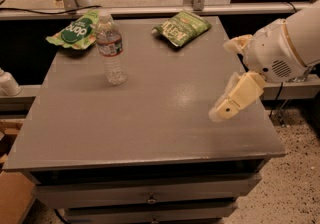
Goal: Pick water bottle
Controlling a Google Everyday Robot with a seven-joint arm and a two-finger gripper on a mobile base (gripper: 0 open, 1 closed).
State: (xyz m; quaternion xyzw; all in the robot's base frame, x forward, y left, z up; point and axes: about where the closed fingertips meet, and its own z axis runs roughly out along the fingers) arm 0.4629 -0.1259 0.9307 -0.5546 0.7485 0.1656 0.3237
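the robot's white, rounded arm housing [287,45] reaches in from the right edge of the view, above the right rim of the flat grey desk [150,118]. it carries a small round patch of dotted holes on its side. from it the cream-coloured gripper [222,79] points left and downward over the desk's right side. one jaw angles down towards the surface and the other sits higher up by the housing, so the jaws stand apart, spread and holding nothing.

the small clear ribbed plastic water bottle with a white cap [111,48] stands upright on the back left part of the desk, well apart from the gripper. its white-and-red label band wraps the upper body; the writing on it is too small to read.

just behind and left of the bottle lies a crumpled green snack bag with large white letters [75,32]; the letters look like "doop" as seen, though i cannot be sure. a second green snack bag with pale print [181,28] lies near the back middle edge, its wording unreadable.

below the desk top is a grey drawer front with a small knob [150,199].
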